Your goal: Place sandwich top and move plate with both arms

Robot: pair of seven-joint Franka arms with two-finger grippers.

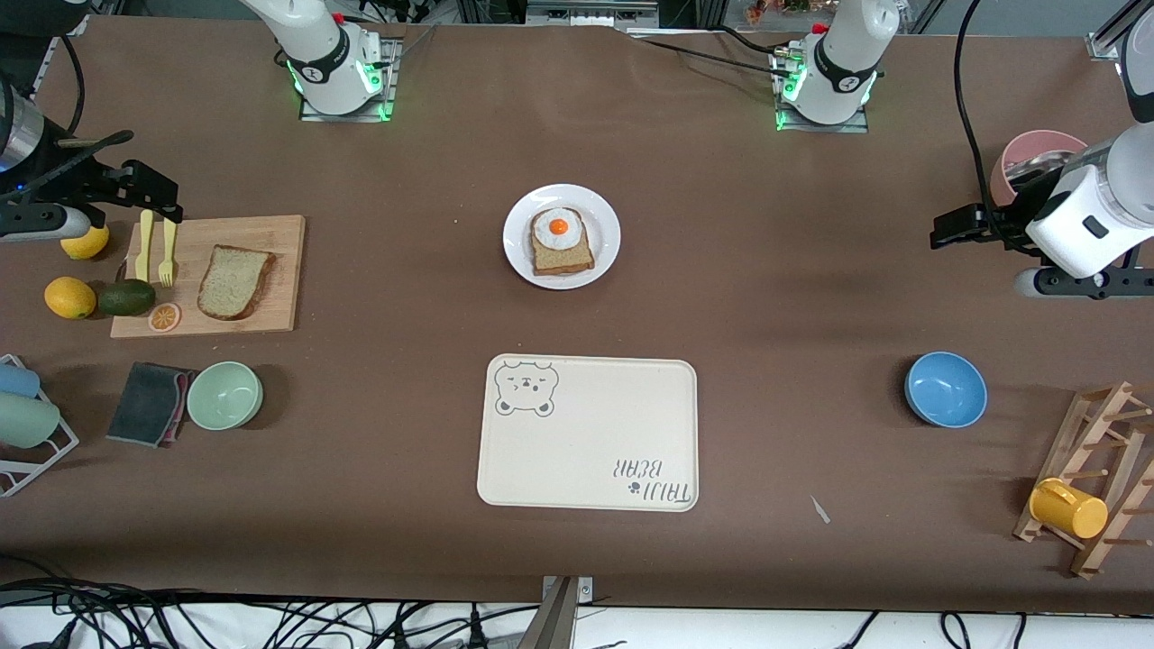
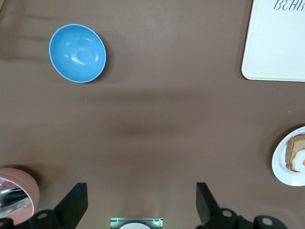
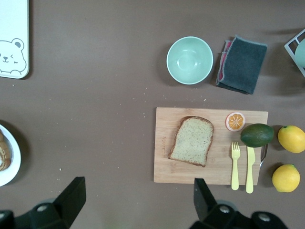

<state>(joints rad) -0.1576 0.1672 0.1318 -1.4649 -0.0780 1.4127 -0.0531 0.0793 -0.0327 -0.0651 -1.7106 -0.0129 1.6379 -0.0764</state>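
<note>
Two arms: you have both raised and waiting at the table's ends, neither holding anything.
Left gripper (image 1: 942, 236): fingers spread wide, over bare brown cloth beside a pink cup (image 1: 1028, 162).
Right gripper (image 1: 162, 200): fingers spread wide, over the cutting board's (image 1: 279, 270) edge above a yellow fork (image 1: 167, 257) and knife (image 1: 144, 245).
Sandwich top (image 1: 234, 281): flat on the wooden board, grainy crumb, darker crust, at 4 o'clock from your right gripper.
Plate (image 1: 604, 216): round, white, at table centre, carrying the egg-topped slice (image 1: 561, 242); open cloth on all sides.
Tray (image 1: 586, 451): cream, rounded rectangle, at 6 o'clock from the plate, well apart.
Bowls: green one (image 1: 225, 395) near the board, blue one (image 1: 945, 389) toward the left arm's end.
</note>
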